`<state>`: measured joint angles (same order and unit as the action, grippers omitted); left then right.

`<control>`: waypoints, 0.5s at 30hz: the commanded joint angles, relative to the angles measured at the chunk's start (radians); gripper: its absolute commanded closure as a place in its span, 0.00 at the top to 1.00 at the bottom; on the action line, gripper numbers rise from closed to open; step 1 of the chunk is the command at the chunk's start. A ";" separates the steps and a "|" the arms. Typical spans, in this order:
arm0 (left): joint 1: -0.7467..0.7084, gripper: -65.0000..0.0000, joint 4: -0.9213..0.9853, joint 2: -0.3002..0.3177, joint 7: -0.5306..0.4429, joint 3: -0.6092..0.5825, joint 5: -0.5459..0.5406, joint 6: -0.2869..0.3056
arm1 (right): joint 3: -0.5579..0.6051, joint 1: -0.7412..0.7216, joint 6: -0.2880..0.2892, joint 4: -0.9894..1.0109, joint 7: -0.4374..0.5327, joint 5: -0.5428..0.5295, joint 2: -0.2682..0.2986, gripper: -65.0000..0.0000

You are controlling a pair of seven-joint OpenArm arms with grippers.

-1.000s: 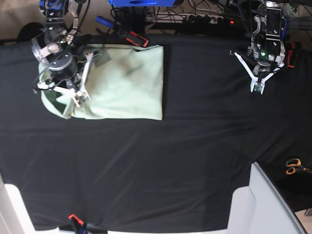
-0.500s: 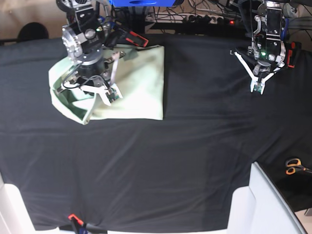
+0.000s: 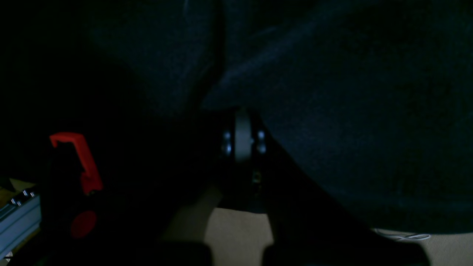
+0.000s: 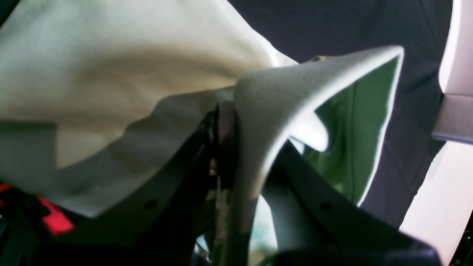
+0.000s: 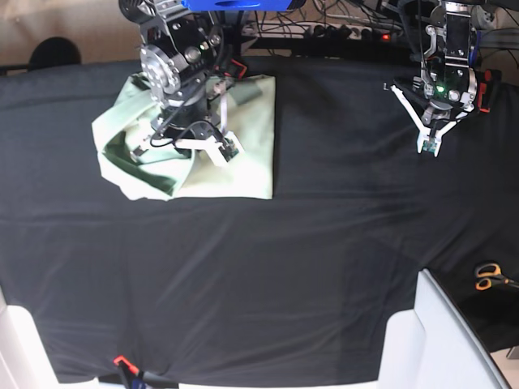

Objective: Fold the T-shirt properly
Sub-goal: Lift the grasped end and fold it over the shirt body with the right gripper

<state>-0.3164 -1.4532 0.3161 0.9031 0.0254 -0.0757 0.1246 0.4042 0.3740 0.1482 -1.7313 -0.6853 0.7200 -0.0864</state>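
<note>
Base view: The T-shirt (image 5: 235, 138) is seen lying on the black tablecloth (image 5: 268, 267) at the far left part of the bench, partly folded, with its right edge straight and its left portion lifted and bunched. The right end effector (image 5: 212, 151) is positioned above the shirt's middle, and a raised flap of green fabric is drawn up towards it. The left end effector (image 5: 429, 143) is held over bare tablecloth at the far right, well apart from the shirt; its white fingers converge to a point and nothing is seen between them. Orange-handled scissors (image 5: 489, 276) are noted at the right edge.

Left wrist view: The picture is very dark. The left end effector (image 3: 242, 136) is seen clenched, its pads pressed together with no object between them. Dark tablecloth (image 3: 351, 111) fills the area behind. A red clamp (image 3: 79, 162) is recorded at the lower left.

Right wrist view: The right end effector (image 4: 229, 147) is clenched on a fold of the T-shirt (image 4: 111, 74); pale green fabric is pinched between the dark fingers (image 4: 218, 140) and stands up in a peaked flap to the right. The remainder of the shirt is draped away to the left. Black tablecloth (image 4: 332, 26) is visible beyond.
</note>
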 commanded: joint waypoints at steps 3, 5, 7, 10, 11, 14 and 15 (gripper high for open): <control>-0.010 0.00 0.012 0.012 0.029 0.003 0.018 -0.007 | 0.055 -0.017 -0.006 -0.009 0.011 0.019 -0.011 0.00; -0.010 0.00 0.012 0.012 0.029 0.003 0.018 -0.007 | 0.086 -0.028 -0.006 -0.003 -0.021 0.019 -0.009 0.00; -0.010 0.00 0.012 0.012 0.029 0.003 0.018 -0.007 | 0.115 -0.046 -0.006 -0.003 -0.046 0.019 -0.009 0.00; -0.022 0.00 0.012 0.022 0.029 0.003 0.018 -0.007 | 0.154 -0.065 -0.006 -0.003 -0.067 0.019 -0.011 0.00; -0.023 0.00 0.010 0.030 0.029 0.001 0.018 -0.007 | 0.163 -0.071 -0.006 0.003 -0.080 0.019 -0.011 0.00; -0.025 0.00 0.012 0.036 0.029 0.001 0.020 -0.007 | 0.181 -0.085 -0.008 0.037 -0.093 0.019 -0.013 0.00; -0.034 0.00 0.012 0.050 0.031 0.003 0.023 -0.007 | 0.184 -0.088 -0.017 0.050 -0.092 0.019 -0.013 0.00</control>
<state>-0.3321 -1.4509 0.3424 0.8829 0.0204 -0.0898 0.1326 0.5751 0.3107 0.1913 -1.6821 -0.7944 0.6689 -0.0601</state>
